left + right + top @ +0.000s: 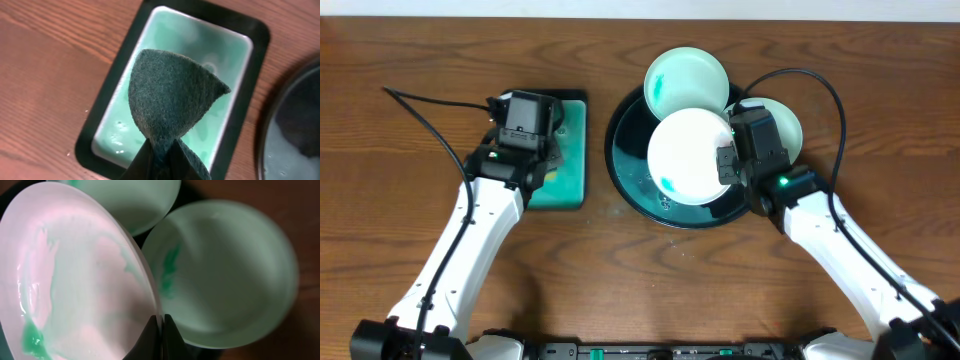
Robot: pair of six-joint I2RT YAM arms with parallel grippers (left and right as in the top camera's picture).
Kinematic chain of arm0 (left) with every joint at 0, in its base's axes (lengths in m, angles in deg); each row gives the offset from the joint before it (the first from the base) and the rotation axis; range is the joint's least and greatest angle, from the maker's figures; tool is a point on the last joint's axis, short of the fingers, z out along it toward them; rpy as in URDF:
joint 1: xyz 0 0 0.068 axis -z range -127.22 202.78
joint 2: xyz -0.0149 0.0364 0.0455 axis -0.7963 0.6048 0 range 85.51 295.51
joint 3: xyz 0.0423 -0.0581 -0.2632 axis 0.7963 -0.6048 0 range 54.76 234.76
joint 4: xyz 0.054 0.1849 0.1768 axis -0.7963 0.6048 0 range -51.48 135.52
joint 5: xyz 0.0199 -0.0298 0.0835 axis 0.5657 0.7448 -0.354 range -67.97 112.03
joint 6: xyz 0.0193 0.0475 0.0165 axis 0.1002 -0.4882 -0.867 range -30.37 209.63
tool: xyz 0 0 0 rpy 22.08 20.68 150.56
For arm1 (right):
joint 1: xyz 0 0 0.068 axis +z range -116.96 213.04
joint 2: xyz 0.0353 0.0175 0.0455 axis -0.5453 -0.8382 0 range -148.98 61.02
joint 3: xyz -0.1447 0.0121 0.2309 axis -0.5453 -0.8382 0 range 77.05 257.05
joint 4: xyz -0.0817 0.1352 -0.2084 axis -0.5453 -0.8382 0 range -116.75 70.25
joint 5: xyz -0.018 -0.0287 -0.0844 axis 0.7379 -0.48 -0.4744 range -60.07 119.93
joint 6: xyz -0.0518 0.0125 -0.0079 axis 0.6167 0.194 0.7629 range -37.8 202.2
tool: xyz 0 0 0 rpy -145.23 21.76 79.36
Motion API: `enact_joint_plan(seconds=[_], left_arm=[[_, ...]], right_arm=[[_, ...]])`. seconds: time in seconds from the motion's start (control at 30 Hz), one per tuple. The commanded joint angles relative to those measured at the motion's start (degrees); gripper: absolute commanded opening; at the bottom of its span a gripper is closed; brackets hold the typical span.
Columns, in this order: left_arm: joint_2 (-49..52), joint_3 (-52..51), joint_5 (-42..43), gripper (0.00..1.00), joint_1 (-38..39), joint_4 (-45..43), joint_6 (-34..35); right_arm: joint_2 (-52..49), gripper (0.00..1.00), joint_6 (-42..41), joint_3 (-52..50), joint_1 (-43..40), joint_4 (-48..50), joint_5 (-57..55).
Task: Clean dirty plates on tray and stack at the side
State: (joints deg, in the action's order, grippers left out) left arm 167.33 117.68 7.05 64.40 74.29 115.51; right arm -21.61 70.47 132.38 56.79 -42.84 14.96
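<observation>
Your right end effector has its two fingers squeezed almost together, with the thin rim of the first dirty plate pinched between them. This plate spreads out to the left of the fingers and looks tipped up on its side. It is wet and shiny, with a green blob on the part nearest the wrist and a pale green streak farther along. Just to the right of the fingers, and lower down, lies the second dirty plate, with a green smear on the side nearest the held plate. The third dirty plate sits past the fingertips, farther out. From above you can see that the held plate is over the middle of the black pan. The other two plates lean on the pan's rim, one at the far edge and one under your right wrist. Your left end effector has its fingers closed tight on the bottom corner of a dark green scrub pad. The pad fans out past the fingertips. Under it is a small teal tray with a black rim and a wet, shiny floor. I cannot tell if the pad touches the tray. The tray and the pan both sit on the brown wood desk.
</observation>
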Motion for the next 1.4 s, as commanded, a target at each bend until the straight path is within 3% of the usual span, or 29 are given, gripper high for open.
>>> enact_joint_plan(seconds=[0.0, 0.37, 0.6, 0.83, 0.97, 1.1, 1.27, 1.37], left_arm=[[-0.59, 0.15, -0.96, 0.07, -1.73, 0.48, 0.72], [-0.59, 0.15, -0.96, 0.07, -5.35, 3.23, 0.74], [-0.59, 0.13, -0.5, 0.07, -5.33, 3.39, 0.74], [-0.59, 0.13, -0.5, 0.07, -5.33, 3.87, 0.74], [-0.59, 0.13, -0.5, 0.07, -5.33, 3.85, 0.76], [-0.59, 0.13, -0.46, 0.07, -5.33, 3.85, 0.83], [-0.59, 0.09, 7.48, 0.07, -5.33, 2.49, 0.94], [-0.57, 0.09, 14.23, 0.07, -5.33, 0.81, 0.94]], right_arm=[[2.64, 0.01, 5.68, -0.09, 2.38, 1.53, -11.17], [3.52, 0.01, 31.69, -0.09, 13.46, 13.64, -34.82], [3.52, 0.01, 43.74, -0.09, 20.63, 20.48, -39.8], [3.52, 0.01, 46.56, -0.09, 24.41, 23.02, -42.25], [3.52, 0.01, 41.11, -0.11, 23.82, 22.23, -42.18], [3.5, 0.01, 25.86, -0.17, 20.76, 15.82, -36.68], [1.57, 0.01, 0.94, -0.39, 10.14, 6.49, -14.27], [-1.31, 0.01, -6.88, -0.39, 3.08, 6.12, 0.81]])
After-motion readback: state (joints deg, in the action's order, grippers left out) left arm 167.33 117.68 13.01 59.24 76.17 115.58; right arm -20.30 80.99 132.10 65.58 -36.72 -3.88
